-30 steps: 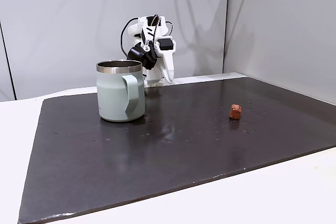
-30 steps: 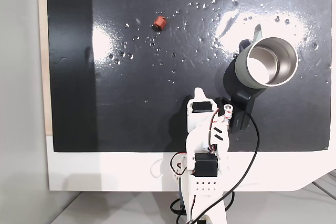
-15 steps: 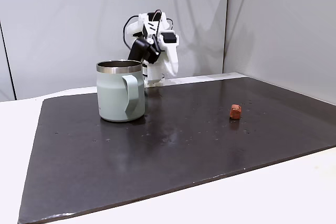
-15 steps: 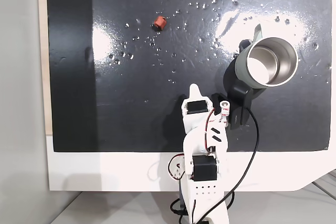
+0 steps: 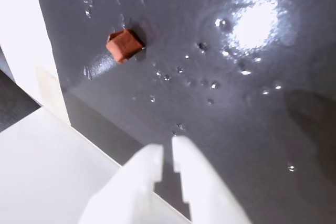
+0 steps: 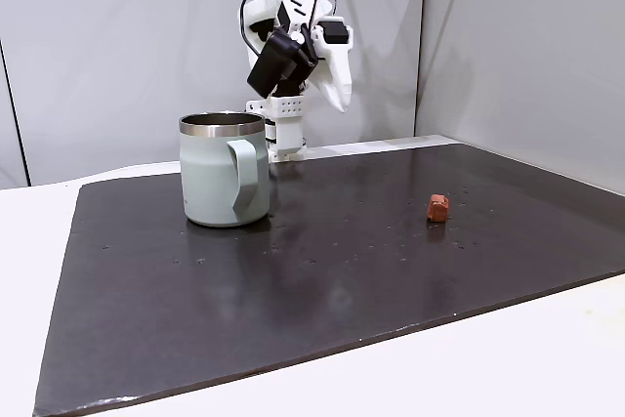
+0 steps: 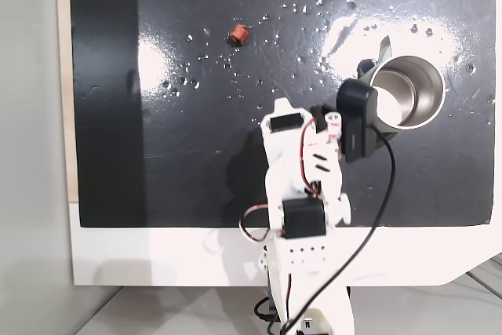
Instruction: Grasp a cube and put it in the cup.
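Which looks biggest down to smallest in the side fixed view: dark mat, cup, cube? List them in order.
1. The dark mat, spanning nearly the full width of the picture.
2. The cup, standing upright on the mat.
3. The cube, far smaller than the cup though at a similar depth, so nearness does not blur the ranking.

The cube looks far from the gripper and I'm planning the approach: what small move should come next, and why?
Probably swing the arm toward the cube and begin lowering. In a fixed view the gripper sits high above the mat's far edge, behind the cup. In the wrist view the cube lies up and left of the nearly closed gripper, so the fingers would need to open on the way.
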`<action>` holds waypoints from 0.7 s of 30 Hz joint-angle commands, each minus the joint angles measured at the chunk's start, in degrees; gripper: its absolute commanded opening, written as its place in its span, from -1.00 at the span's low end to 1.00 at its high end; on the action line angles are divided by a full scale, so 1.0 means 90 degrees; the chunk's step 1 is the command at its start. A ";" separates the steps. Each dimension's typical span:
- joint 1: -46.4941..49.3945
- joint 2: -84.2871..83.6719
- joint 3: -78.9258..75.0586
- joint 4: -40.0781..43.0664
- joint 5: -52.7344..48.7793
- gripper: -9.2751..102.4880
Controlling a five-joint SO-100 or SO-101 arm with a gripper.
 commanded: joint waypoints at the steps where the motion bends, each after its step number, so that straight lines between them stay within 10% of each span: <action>1: -0.0010 -0.1094 -0.1299 0.0029 -0.0195 -0.83; 21: -0.0117 -0.5850 -0.5986 0.1328 -0.1221 -0.83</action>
